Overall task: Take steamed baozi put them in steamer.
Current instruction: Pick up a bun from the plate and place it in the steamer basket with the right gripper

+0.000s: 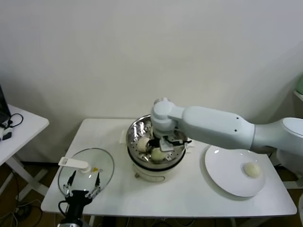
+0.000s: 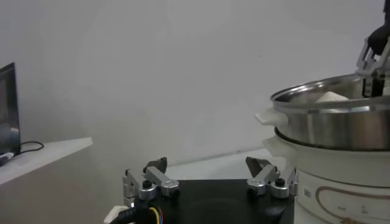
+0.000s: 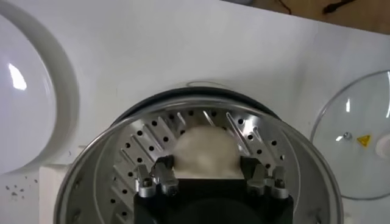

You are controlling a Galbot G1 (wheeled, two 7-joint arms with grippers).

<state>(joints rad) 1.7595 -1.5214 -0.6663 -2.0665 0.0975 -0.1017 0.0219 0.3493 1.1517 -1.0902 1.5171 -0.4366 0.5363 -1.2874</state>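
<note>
The steamer (image 1: 135,130) is a shiny perforated basket on a cream pot base (image 1: 154,174) at the table's middle. My right gripper (image 1: 163,143) reaches down into it and is shut on a baozi (image 1: 158,153), low over the perforated floor. In the right wrist view the fingers (image 3: 163,170) press both sides of this off-white bun (image 3: 206,149). A second baozi (image 1: 143,143) lies in the basket beside it. One more baozi (image 1: 252,170) sits on the white plate (image 1: 225,172) at the right. My left gripper (image 1: 84,178) is open and empty at the table's front left.
A glass lid (image 1: 94,165) with a white handle (image 1: 73,163) lies flat left of the steamer, just beyond the left gripper. A second white table (image 1: 23,125) stands at the far left. The steamer wall (image 2: 341,122) stands to the right of the left gripper.
</note>
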